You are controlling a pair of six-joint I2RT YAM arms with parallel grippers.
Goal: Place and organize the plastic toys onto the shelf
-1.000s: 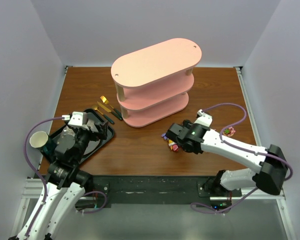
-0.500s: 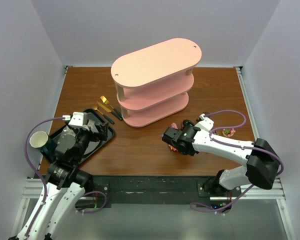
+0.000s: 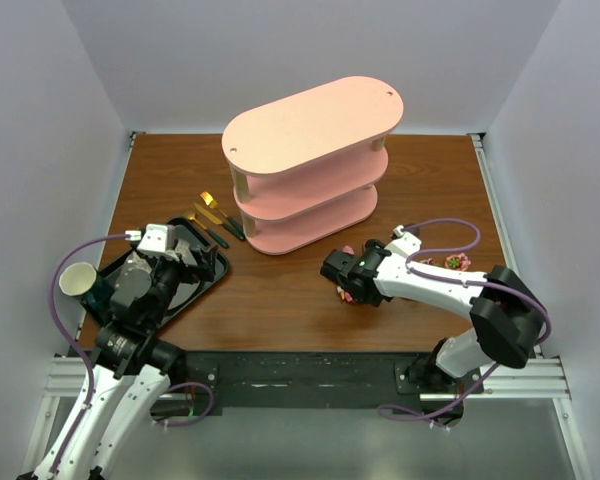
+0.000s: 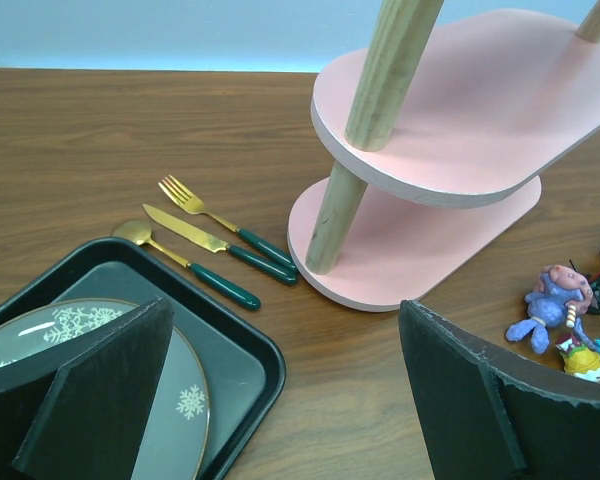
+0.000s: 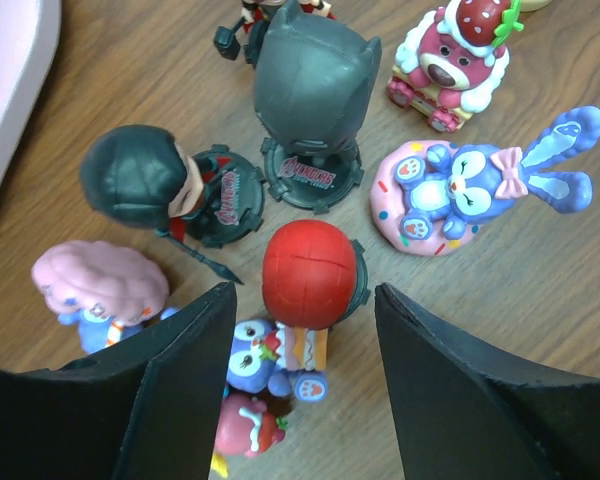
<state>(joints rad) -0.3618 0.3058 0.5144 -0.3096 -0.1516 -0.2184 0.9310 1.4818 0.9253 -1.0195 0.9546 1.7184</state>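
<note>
**Top view.** The right gripper hangs low over a huddle of toys on the table, just in front of the pink shelf. The left gripper sits above a black tray.

**Left wrist view.** The left gripper is spread wide and holds nothing. Cutlery lies between tray and shelf.

**Right wrist view.** The right gripper is spread, its fingers flanking a red-headed figure without touching it. A black-headed figure, a blue rabbit and a pink bear stand beyond.
</note>
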